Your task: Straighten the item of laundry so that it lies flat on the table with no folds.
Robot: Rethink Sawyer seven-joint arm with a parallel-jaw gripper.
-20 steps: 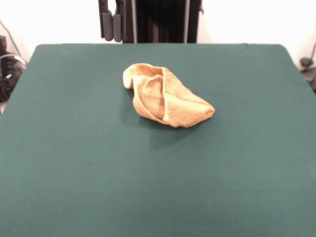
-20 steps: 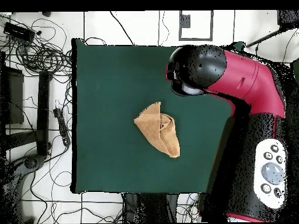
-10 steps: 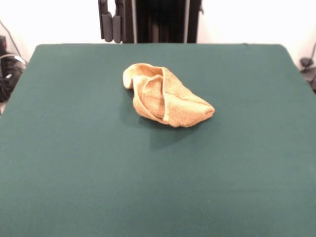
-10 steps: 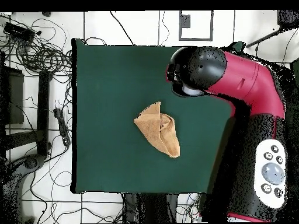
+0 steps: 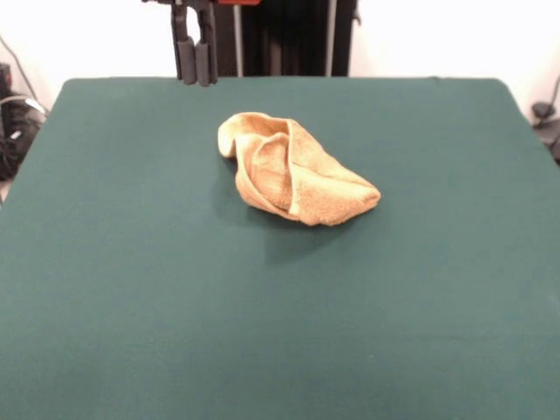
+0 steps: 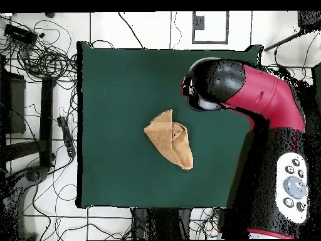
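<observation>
— Where's the towel?

— The small golden yellow-orange terry-cloth towel lies crumpled near the middle of the large table with the dark green felt-like top, a bit toward its far edge, folded over itself. It hasn't shifted since a moment ago.

— And the robot?

— The black gripper has come lower than before. It hangs above the table's far edge, toward the far left corner, well apart from the towel. Its two fingers are narrow, nearly together, holding nothing. From above, the red and black arm has swung slightly across the table.
</observation>
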